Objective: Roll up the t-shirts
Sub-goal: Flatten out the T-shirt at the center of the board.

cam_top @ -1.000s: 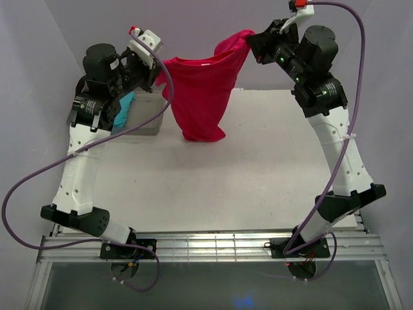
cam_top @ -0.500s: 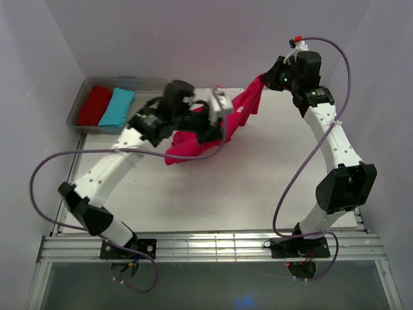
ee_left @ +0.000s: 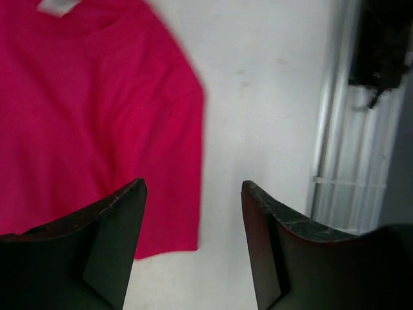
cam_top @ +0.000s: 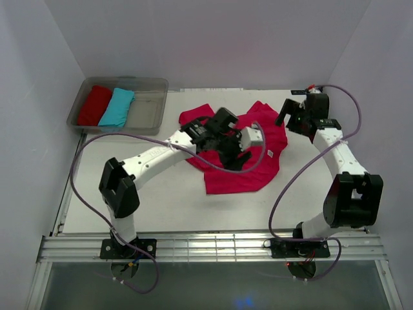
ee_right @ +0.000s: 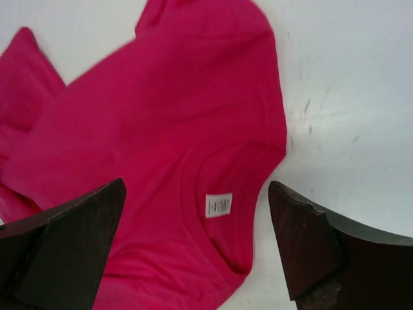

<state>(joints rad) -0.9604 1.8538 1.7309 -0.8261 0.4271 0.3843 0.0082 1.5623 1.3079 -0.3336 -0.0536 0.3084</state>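
Observation:
The magenta-pink t-shirt [cam_top: 240,179] lies crumpled but mostly spread on the white table, its neck and white label [cam_top: 272,154] toward the right. My left gripper [cam_top: 235,155] hovers over the shirt's middle, open with nothing between its fingers. In the left wrist view the t-shirt [ee_left: 84,116] fills the left side and the left gripper [ee_left: 193,194] frames its edge and bare table. My right gripper [cam_top: 288,121] stands open just beyond the shirt's right shoulder. In the right wrist view the right gripper [ee_right: 197,187] is wide open above the t-shirt [ee_right: 161,110], near its collar label [ee_right: 218,205].
A clear bin [cam_top: 147,111] at the back left holds a dark red cloth bundle [cam_top: 94,104] and a turquoise bundle [cam_top: 119,107]. Purple cables loop off both arms. A metal rail [cam_top: 206,244] runs along the table's near edge, and white walls close in on three sides.
Both grippers have opened and let go of the t-shirt, which dropped from hanging in the air onto the table. The left arm swept right over it; the right arm lowered.

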